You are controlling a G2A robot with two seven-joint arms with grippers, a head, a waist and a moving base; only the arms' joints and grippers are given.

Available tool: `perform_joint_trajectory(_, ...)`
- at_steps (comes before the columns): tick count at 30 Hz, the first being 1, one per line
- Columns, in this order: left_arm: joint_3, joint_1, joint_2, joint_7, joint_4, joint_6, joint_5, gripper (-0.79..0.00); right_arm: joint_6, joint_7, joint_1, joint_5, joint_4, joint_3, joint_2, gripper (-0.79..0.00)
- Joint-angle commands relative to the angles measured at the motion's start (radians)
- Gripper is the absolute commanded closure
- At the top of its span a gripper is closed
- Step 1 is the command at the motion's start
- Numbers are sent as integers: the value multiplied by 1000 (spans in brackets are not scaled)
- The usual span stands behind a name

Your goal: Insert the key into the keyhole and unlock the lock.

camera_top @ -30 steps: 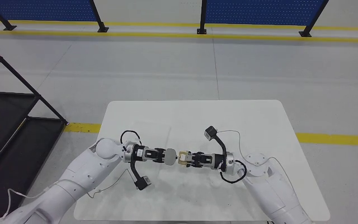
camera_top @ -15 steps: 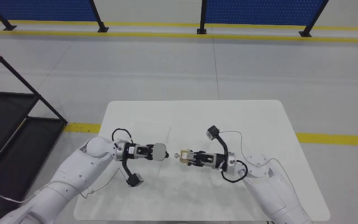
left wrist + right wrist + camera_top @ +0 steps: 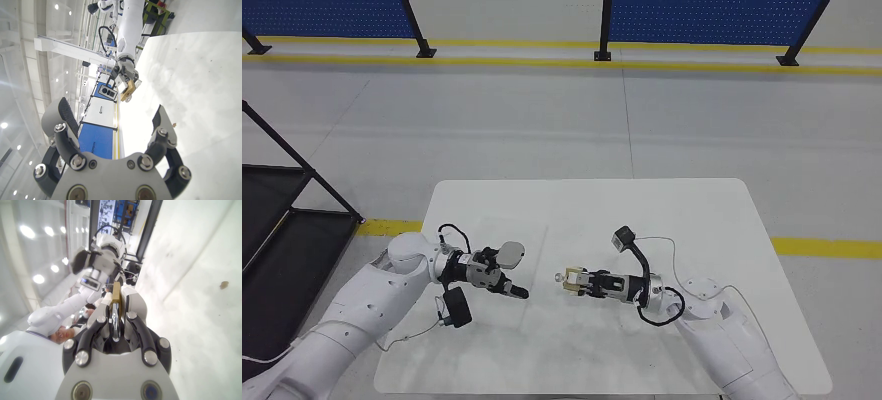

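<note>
Having been withdrawn toward 9 o'clock, the left gripper is left with jaws open; the small silver key is left inserted in the brass padlock, clamped in the right gripper jaws.

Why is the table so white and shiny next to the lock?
Left wrist view: light glares off the table between the open left hand and the lock, washing it white. Right wrist view: the lamps overhead show as glowing blobs.
</note>
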Motion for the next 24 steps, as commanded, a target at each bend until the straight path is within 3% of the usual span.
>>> perform_joint_trajectory(1, 0, 0, 0, 0, 0, -2, 0, -785, 0, 0, 0, 0, 0, 0, 0, 0)
perform_joint_trajectory(3, 3, 4, 0, -1, 0, -14, -7, -785, 0, 0, 0, 0, 0, 0, 0, 0)
perform_joint_trajectory(6, 7, 2, -1, -31, 18, -182, -70, -785, 0, 0, 0, 0, 0, 0, 0, 0)
perform_joint_trajectory(9, 27, -1, 1, -49, 21, -406, -132, -785, 0, 0, 0, 0, 0, 0, 0, 0)
perform_joint_trajectory(13, 87, 7, 18, -196, -39, -552, -308, -785, 0, 0, 0, 0, 0, 0, 0, 0)
perform_joint_trajectory(18, 138, 4, 47, -426, -55, -783, -657, -785, 0, 0, 0, 0, 0, 0, 0, 0)
perform_joint_trajectory(24, 150, -23, 59, -631, -46, -987, -809, -785, 0, 0, 0, 0, 0, 0, 0, 0)
